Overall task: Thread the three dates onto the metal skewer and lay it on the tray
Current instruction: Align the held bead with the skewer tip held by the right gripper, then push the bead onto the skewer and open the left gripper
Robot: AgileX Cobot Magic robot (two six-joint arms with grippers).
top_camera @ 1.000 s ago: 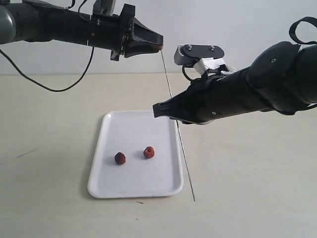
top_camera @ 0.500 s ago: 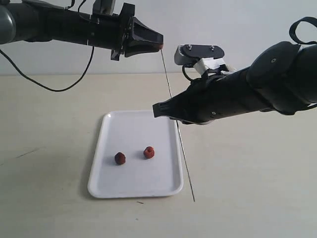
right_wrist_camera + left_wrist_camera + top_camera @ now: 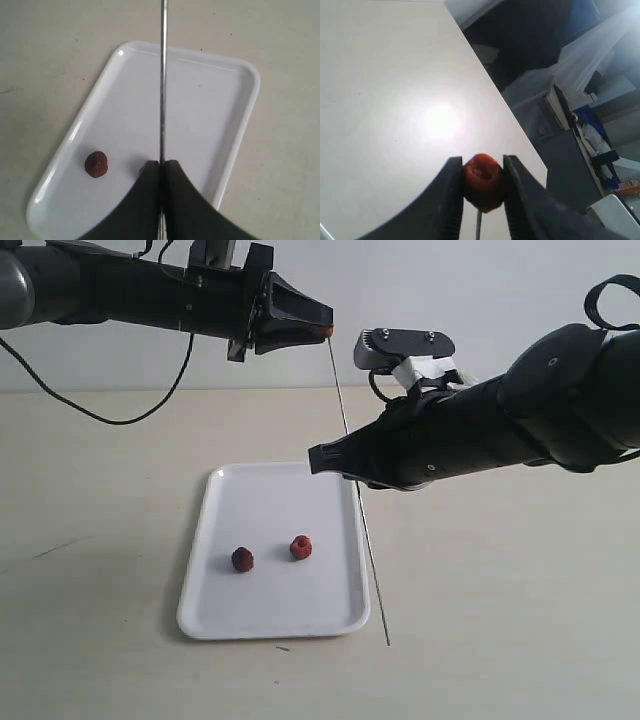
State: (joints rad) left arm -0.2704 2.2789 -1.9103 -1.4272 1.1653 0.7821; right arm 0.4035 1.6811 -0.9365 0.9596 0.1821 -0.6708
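High at the upper left, my left gripper (image 3: 325, 330) (image 3: 482, 182) is shut on a reddish date (image 3: 483, 180) (image 3: 327, 332). The thin metal skewer (image 3: 358, 510) (image 3: 163, 90) (image 3: 478, 226) slants down from that date to a tip near the table; its top end meets the underside of the date. My right gripper (image 3: 318, 460) (image 3: 162, 167) is shut on the skewer at mid-length, above the tray. Two more dates (image 3: 242, 559) (image 3: 301, 547) lie on the white tray (image 3: 270, 620) (image 3: 235, 140); one date (image 3: 96, 164) shows plainly in the right wrist view, the other is mostly hidden behind my fingers.
A black cable (image 3: 110, 415) hangs from the left arm over the back of the beige table (image 3: 500, 620). The skewer's lower tip hovers by the tray's right front corner.
My left gripper with its date has shifted slightly right. The skewer's lower tip has swung a little toward the tray. The right arm looks still.
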